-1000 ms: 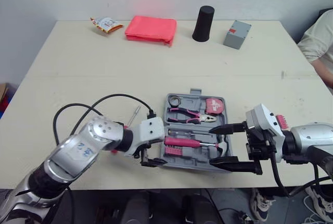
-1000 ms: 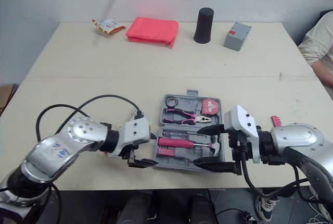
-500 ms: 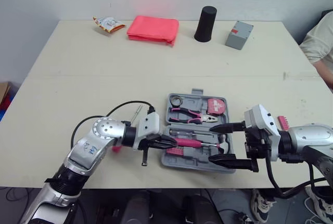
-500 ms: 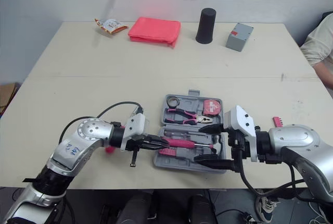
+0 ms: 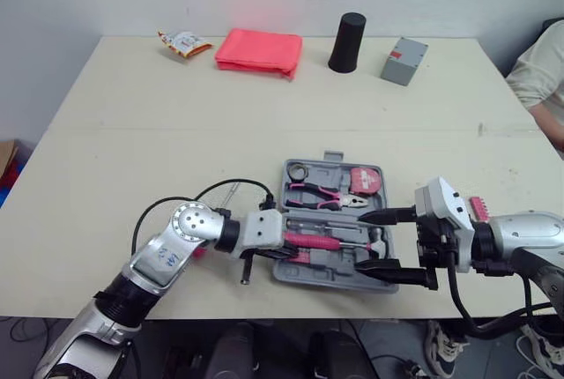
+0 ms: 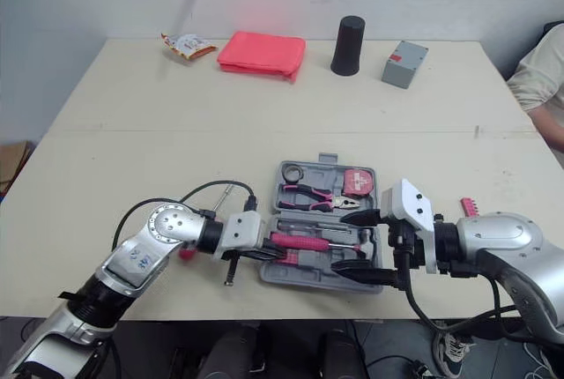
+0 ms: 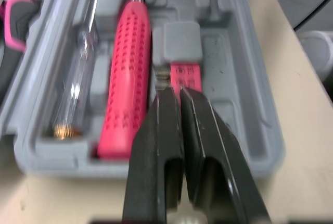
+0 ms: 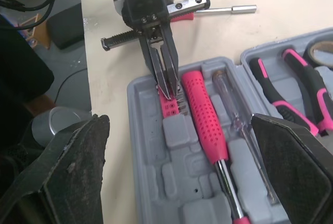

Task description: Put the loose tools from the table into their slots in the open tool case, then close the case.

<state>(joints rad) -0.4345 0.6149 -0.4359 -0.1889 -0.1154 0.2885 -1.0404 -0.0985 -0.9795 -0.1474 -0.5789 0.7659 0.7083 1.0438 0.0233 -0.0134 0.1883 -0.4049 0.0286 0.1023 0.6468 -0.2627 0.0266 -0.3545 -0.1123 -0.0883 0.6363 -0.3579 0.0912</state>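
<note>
The open tool case [image 5: 328, 266] lies near the front edge of the table [image 5: 132, 132], its long axis running near to far and its carry handle on the far side. The near half holds one hammer [image 5: 319, 241], pink grip toward the robot's left and head toward its right. Just beyond it lies one clear-handled screwdriver [image 7: 77, 81], parallel to the hammer. One pink bit holder [image 7: 186, 77] sits on the near side of the grip. The far half holds one pair of pliers [image 5: 321, 194], handles left and nose right, one tape measure [image 5: 363, 180] and one ring of tape [image 5: 296, 169]. The tape measure's label is too small to read. The left gripper [image 7: 174, 89] has its fingers pressed together, tips at the edge of the bit holder; whether they pinch it cannot be told. The right gripper [image 5: 356, 242] is spread wide, one finger on each side of the case's right end. Loose on the table are one metal shaft [image 5: 231, 194] left of the case, running roughly near to far, and one pink bit strip [image 5: 478, 206] to its right. Along the far edge stand one snack packet [image 5: 183, 41], one folded red cloth [image 5: 258, 49], one black cup [image 5: 347, 42] and one grey box [image 5: 404, 48].
</note>
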